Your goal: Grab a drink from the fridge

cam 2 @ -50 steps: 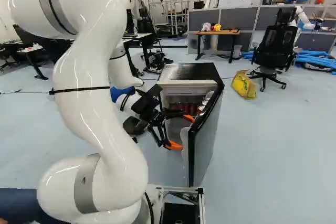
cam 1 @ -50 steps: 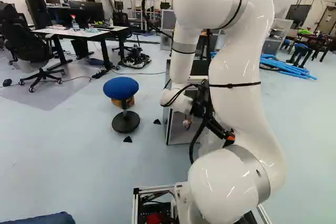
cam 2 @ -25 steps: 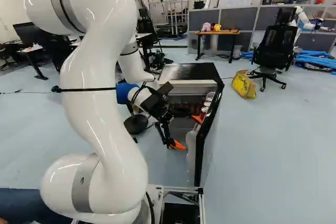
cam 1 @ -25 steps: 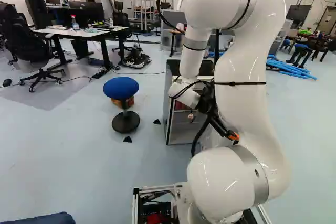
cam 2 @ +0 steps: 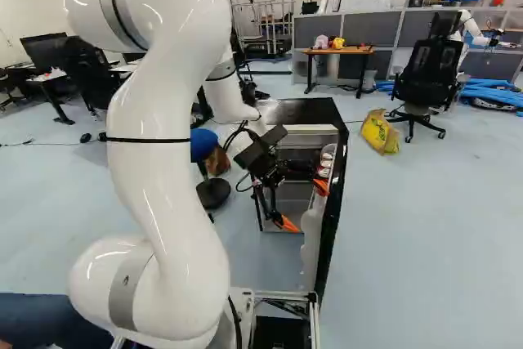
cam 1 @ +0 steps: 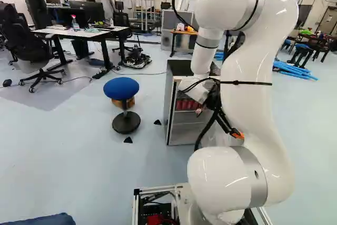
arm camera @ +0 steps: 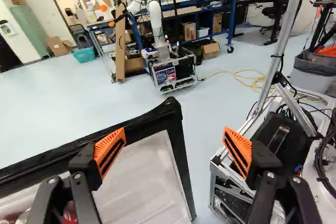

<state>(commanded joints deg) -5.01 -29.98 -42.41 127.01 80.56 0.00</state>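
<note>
**Fridge open, pincer empty beside the door; no drink yet held**

The fridge [cam 2: 306,110] is seen with its door [cam 2: 329,222] swung wide, presumably so that shelf and door rack can both be reached. The pincer [arm camera: 174,137] is spread wide, with nothing gripped; it is angled across the door's inner face, a pose judged better suited to nudging the door outward than to taking a can. Contact with the door cannot be confirmed.

Drinks: red cans [cam 1: 185,104] are stood in a row on an inner shelf, at ten o'clock from the pincer in the left base view. More cans [cam 2: 324,172] are held in the door rack, at one o'clock in the right base view.

Materials: ribbed orange pads [arm camera: 109,150], wedge-shaped; white moulded liner [arm camera: 142,174], framed in glossy black; round blue stool [cam 1: 121,88], at nine o'clock from the fridge, left base view.

Next: the pincer should be turned shelfward; the rack could be snagged.
</note>
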